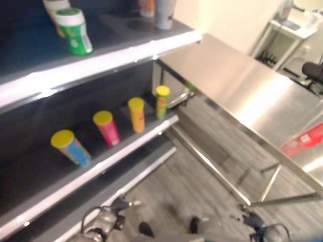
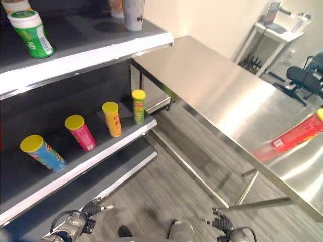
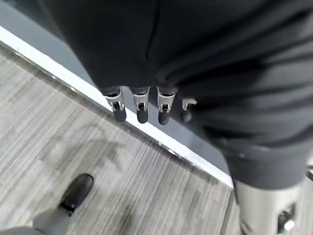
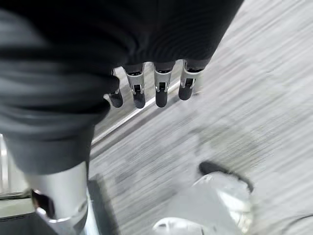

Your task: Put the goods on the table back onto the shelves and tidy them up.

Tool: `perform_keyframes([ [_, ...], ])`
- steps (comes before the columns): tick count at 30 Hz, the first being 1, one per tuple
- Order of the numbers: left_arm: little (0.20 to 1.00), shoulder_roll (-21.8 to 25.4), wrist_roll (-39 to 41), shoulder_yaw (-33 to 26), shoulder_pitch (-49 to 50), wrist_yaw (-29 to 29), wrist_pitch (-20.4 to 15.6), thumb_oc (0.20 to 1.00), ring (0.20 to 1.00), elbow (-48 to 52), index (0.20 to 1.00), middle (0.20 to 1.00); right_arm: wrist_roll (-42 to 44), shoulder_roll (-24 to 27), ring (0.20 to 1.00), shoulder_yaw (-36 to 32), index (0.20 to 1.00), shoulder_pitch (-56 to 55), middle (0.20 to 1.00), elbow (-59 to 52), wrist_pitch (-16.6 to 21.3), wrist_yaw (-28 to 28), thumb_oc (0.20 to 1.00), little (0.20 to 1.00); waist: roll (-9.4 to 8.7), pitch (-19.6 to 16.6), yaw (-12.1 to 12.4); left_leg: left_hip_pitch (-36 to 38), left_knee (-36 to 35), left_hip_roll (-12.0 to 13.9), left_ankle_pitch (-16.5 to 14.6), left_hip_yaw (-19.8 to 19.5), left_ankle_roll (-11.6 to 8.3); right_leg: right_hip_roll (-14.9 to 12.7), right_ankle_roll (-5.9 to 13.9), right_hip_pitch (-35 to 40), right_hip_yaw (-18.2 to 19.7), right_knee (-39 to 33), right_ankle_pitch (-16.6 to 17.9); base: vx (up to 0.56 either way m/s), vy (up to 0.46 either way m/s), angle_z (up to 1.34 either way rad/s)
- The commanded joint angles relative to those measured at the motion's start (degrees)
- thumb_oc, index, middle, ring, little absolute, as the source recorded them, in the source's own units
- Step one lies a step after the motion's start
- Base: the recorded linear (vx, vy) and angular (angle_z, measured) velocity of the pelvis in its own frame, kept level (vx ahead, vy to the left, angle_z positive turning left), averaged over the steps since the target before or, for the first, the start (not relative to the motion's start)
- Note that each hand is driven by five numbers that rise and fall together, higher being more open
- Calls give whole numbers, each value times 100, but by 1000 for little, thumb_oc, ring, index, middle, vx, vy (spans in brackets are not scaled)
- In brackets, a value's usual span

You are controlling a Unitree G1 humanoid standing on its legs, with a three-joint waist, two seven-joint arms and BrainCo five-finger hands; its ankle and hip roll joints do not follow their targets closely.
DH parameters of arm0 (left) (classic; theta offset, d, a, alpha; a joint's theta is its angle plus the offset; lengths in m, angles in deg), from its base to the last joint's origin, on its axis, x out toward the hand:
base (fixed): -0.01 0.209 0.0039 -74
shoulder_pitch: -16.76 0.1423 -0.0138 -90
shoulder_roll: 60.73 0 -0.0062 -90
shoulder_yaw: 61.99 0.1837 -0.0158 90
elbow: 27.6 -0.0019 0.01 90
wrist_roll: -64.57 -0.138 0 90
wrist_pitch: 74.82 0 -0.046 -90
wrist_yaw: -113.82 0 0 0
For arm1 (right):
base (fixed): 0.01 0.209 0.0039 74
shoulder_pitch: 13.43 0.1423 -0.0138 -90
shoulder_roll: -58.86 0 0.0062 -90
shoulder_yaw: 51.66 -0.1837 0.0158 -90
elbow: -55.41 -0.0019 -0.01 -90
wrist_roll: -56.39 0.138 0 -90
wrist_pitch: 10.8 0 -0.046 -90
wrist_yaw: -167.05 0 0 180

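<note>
grey wood-look floor (image 2: 166, 196) under me, and both arms hang low at the bottom of the head views. my left hand (image 3: 142, 105) hangs over the floor by the shelf's pale bottom edge, fingers straight and relaxed, holding nothing. my right hand (image 4: 159, 90) is the same, loose over bare floor, touching nothing.

a bit further out on my left is the lower shelf (image 2: 101, 151), with four yellow-lidded tubes in a row: blue tube (image 2: 44, 151), pink tube (image 2: 81, 132), orange tube (image 2: 112, 119), green tube (image 2: 138, 106). they stand upright, so a careless reach in there could topple the row.

to my right runs the steel table (image 2: 222, 91), and the red tube (image 2: 298, 135) stands upright near the far right end, well away from both hands. i'd judge it may tip over if i nudge it before closing round it.

furthest up, the top shelf (image 2: 86, 50) carries a green canister (image 2: 31, 33).
</note>
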Motion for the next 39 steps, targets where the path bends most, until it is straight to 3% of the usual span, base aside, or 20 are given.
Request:
perform_keyframes([
  [1,1000,122,-262,-103,70,-41,-45,1000,1000,-98,1000,1000,77,70,1000,-168,1000,103,1000,-46,152,87,1000,1000,-296,-272,-58,325,-187,232,-40,-300,-900,-92,9,598,41,-684,939,-91,-96,-101],
  [2,1000,122,-262,-103,70,-41,-45,1000,1000,-98,1000,1000,77,69,1000,-168,1000,102,1000,-46,152,87,1000,1000,-296,-272,-56,326,-187,232,-40,-298,-901,-92,9,599,42,-686,941,-170,-166,-55],
  [3,1000,143,-252,-123,114,-20,-48,1000,1000,-69,1000,1000,70,32,1000,-183,1000,97,1000,139,136,94,1000,1000,-423,-343,36,221,-177,328,65,-166,-940,-92,44,777,17,-893,1231,-170,-166,-38],
  [5,1000,163,-203,-142,134,0,-62,1000,1000,-38,1000,1000,71,-23,1000,-165,1000,110,1000,467,121,93,1000,1000,-507,-384,128,141,-158,413,146,-108,-983,-52,44,865,37,-1054,1378,-257,-224,-45],
  [8,1000,183,-93,-162,128,40,-93,1000,1000,68,1000,1000,52,-168,1000,-61,1000,234,1000,980,92,71,1000,1000,-585,-387,334,-46,-99,619,368,-17,-1055,-40,44,1027,-28,-1254,1363,-224,-189,-27],
  [9,1000,185,-12,-194,138,62,-92,1000,1000,124,1000,1000,59,-221,1000,23,1000,316,1000,1035,69,62,1000,1000,-620,-354,497,-152,-62,763,543,56,-1122,-66,44,1081,-139,-1414,1092,-216,-184,-9],
  [10,1000,187,-10,-192,137,61,-92,1000,1000,125,1000,1000,60,-223,1000,23,1000,318,1000,1037,70,63,1000,1000,-621,-350,502,-147,-64,767,550,59,-1127,-63,44,1084,-136,-1414,1089,-189,-172,-26],
  [12,1000,166,47,-282,187,77,-78,1000,1000,101,1000,1000,87,-244,1000,70,1000,453,1000,1112,74,79,1000,1000,-554,-328,641,-133,-48,947,683,142,-1214,-24,-13,1106,-254,-1578,663,-119,-141,-35],
  [17,1000,64,86,-552,482,98,-56,1000,1000,7,1000,1000,138,-40,1000,88,1000,712,1000,555,156,163,1000,1000,-196,-186,854,-7,215,1718,1079,405,-1595,344,-323,1257,-591,-2046,-458,-105,-238,-51],
  [18,1000,56,83,-555,489,99,-56,1000,1000,10,1000,1000,138,-31,1000,90,1000,703,1000,542,149,163,1000,1000,-174,-178,863,9,220,1752,1093,409,-1616,375,-343,1270,-583,-2047,-471,-36,-305,-33],
  [20,1000,-17,32,-561,602,103,-38,1000,1000,6,1000,1000,140,141,1000,88,1000,530,1000,112,231,204,1000,1000,52,-11,840,-27,403,2206,1581,174,-1866,888,-630,1450,-431,-2210,-942,-24,-389,-40],
  [22,1000,-116,79,-560,638,139,-23,1000,1000,33,1000,1000,174,303,1000,8,1000,357,1000,-53,263,224,1000,1000,203,139,751,-52,520,2410,1802,-216,-1933,1220,-801,1552,-306,-2272,-1119,-49,-342,-18],
  [23,1000,-229,173,-511,645,154,-39,1000,1000,111,1000,1000,175,400,1000,-57,1000,286,1000,-32,283,290,1000,1000,289,241,719,-171,641,2358,1931,-767,-1918,1371,-909,1596,-169,-2301,-1235,-89,-301,-15],
  [24,1000,-272,219,-474,636,169,-36,1000,1000,126,1000,1000,174,441,1000,-104,1000,280,1000,26,287,329,1000,1000,317,282,672,-301,740,2291,1946,-999,-1908,1395,-953,1596,-141,-2301,-1253,-61,-199,-15],
  [27,1000,-338,247,-451,654,141,-44,1000,1000,119,1000,1000,180,483,1000,-181,1000,267,1000,133,268,365,1000,1000,304,307,590,-426,862,2059,1762,-961,-1825,1376,-975,1558,-81,-2301,-1246,-85,-135,-20],
  [29,1000,-364,179,-429,641,140,-57,1000,1000,104,1000,1000,184,570,1000,-379,1000,269,1000,240,244,457,1000,1000,182,287,442,-691,1288,1540,1081,-36,-1548,1315,-980,1534,-113,-2301,-1169,-95,-134,-6],
  [30,1000,-365,178,-429,640,141,-57,1000,1000,103,1000,1000,183,570,1000,-381,1000,268,1000,239,243,458,1000,1000,179,283,455,-693,1306,1534,1047,-17,-1532,1300,-968,1527,-100,-2301,-1166,-56,-54,-2],
  [32,1000,-403,149,-405,629,141,-47,1000,1000,197,1000,1000,166,624,1000,-622,1000,230,1000,214,218,588,1000,1000,232,214,346,-571,1275,1346,742,612,-1389,1359,-908,1566,-153,-2275,-1183,29,61,-12],
  [36,1000,-410,190,-375,469,186,-41,1000,1000,167,1000,1000,499,598,1000,-1024,1000,248,1000,311,231,789,1000,1000,219,180,261,-537,1075,1197,781,429,-1394,1249,-846,1569,-174,-2086,-1173,93,111,-10],
  [39,1000,-402,369,-519,410,233,-61,1000,1000,185,1000,1000,966,654,1000,-1637,1000,241,1000,250,332,994,1000,1000,249,69,110,-151,524,873,721,517,-1230,998,-692,1401,-229,-1421,-1201,130,241,-7],
])
